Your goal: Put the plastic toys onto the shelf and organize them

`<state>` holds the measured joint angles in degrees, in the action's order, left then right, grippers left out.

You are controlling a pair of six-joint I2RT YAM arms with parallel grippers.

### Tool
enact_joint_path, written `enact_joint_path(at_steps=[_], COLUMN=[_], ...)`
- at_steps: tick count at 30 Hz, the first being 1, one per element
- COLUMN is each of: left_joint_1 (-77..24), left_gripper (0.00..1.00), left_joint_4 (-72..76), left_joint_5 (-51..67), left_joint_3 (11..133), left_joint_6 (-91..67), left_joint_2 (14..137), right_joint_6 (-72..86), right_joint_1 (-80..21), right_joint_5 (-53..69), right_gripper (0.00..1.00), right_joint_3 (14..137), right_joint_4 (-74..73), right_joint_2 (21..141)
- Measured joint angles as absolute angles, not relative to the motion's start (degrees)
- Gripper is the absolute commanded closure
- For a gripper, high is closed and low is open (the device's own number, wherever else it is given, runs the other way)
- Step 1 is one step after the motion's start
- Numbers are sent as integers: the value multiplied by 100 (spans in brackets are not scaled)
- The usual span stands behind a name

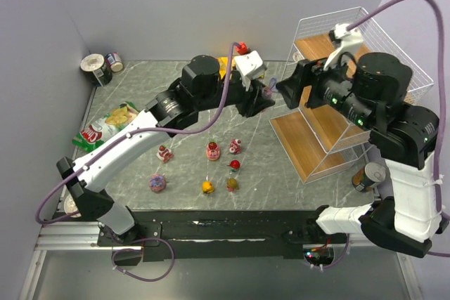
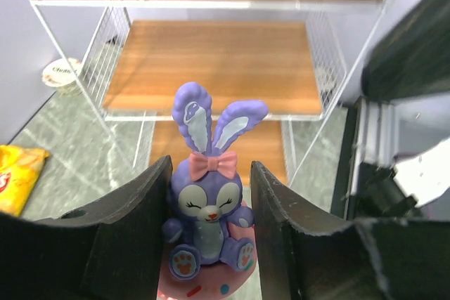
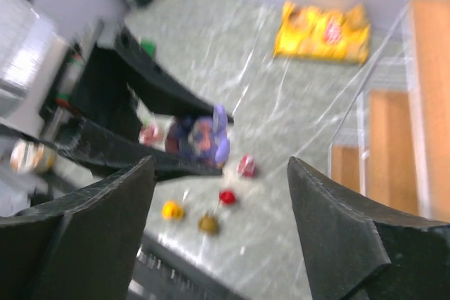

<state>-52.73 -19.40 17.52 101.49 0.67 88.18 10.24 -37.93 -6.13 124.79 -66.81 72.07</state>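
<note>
My left gripper (image 2: 209,226) is shut on a purple bunny on a pink donut base (image 2: 207,205) and holds it up in front of the shelf (image 2: 211,68), facing its light-wood boards. In the top view the left gripper (image 1: 265,95) is just left of the shelf (image 1: 330,128). My right gripper (image 1: 287,88) is open and empty, close beside the left one. The right wrist view, blurred, shows the bunny (image 3: 202,138) between the left fingers. Several small toys lie on the table: red cakes (image 1: 213,150), another bunny (image 1: 157,183), a yellow piece (image 1: 207,187) and an olive piece (image 1: 231,184).
A green and red snack bag (image 1: 105,128) lies at the left, a yellow bag (image 3: 323,29) at the back. Cans stand in the far left corner (image 1: 95,68), by the shelf's near side (image 1: 368,175) and at the near left (image 1: 70,205). A red fitting (image 1: 242,48) sits on the left wrist.
</note>
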Motion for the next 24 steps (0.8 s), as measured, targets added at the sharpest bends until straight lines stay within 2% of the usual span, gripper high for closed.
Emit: enact_joint_path(at_steps=[5,10,18,24], left_joint_1=[-5225,-5057,-4915,-4915], left_gripper=[99,99,99,99], left_joint_4=[-1605,-1258,-628,-163], left_joint_5=[1798,2021,2482,2829], left_joint_3=[10626,11583,12938,13388], left_joint_6=[-471,-1192,-2025,-2427], left_joint_2=[9255,9970,11111,11673], right_joint_6=[1011,875,508,368], right_joint_1=[-3795,-3793,-3793,-3793], right_joint_5=[-1153,-1413,-1048,-637], right_gripper=[15,15,15,15], right_joint_3=[12453,11727,10503,9808], right_joint_4=[-6060,-5190,-3966,-3402], right_joint_2=[7037,6416,5334,4639])
